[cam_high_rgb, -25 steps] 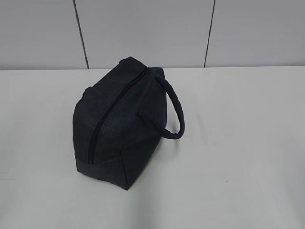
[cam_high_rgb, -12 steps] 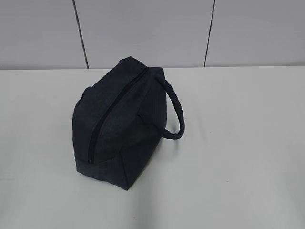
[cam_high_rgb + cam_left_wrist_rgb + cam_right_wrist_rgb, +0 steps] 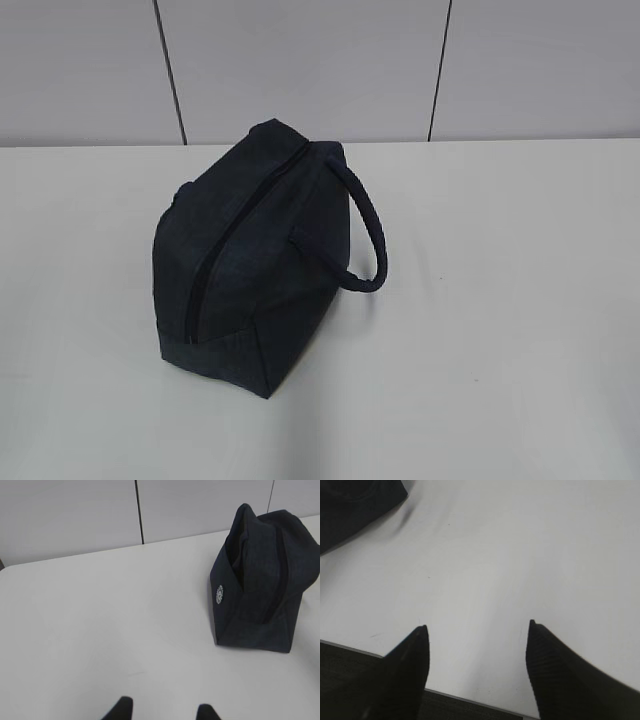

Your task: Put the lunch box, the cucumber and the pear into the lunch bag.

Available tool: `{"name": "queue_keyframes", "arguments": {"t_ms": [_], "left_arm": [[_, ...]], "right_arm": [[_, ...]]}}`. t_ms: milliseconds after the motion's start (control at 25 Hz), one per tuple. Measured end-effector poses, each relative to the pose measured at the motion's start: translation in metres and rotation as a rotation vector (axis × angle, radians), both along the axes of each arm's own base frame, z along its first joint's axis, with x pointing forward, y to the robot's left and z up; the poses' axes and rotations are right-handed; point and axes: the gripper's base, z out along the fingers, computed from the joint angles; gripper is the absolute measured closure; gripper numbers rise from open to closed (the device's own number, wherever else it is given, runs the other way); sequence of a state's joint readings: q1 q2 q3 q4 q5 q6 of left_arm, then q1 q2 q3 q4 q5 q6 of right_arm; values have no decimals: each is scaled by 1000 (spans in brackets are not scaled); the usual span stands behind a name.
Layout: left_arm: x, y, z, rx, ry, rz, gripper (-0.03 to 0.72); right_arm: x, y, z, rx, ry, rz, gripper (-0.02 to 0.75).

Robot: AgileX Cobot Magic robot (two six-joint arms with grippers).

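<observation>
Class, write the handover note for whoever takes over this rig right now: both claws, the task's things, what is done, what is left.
Left claw: open, empty, well above bare table.
Right claw: open, empty, near the table's front edge.
Lunch bag: on the table, zipper appears closed.
Lunch box, cucumber, pear: not visible in any view.
Done: cannot tell; they may be inside.
Left: check the bag's contents.

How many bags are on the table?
1. The boxy dark navy fabric lunch bag sits zipped left of centre on the white table. Nothing else shows; contents are hidden.
</observation>
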State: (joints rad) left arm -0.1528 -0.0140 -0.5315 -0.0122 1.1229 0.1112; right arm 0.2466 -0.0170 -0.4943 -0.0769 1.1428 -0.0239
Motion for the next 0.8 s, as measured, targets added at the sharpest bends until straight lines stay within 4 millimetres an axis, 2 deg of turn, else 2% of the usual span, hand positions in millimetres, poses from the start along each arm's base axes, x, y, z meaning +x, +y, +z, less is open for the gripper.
{"name": "queue_keyframes", "arguments": {"t_ms": [80, 240, 320, 800], "left_arm": [[0, 0, 0, -2, 0, -2, 433], [0, 0, 0, -4, 1, -3, 323], [0, 0, 0, -4, 1, -3, 303], [0, 0, 0, -4, 1, -3, 299]], "right_arm": [[0, 0, 0, 0, 0, 0, 258], [0, 0, 0, 0, 0, 0, 258], [0, 0, 0, 0, 0, 2, 258], [0, 0, 0, -2, 0, 3, 258]]}}
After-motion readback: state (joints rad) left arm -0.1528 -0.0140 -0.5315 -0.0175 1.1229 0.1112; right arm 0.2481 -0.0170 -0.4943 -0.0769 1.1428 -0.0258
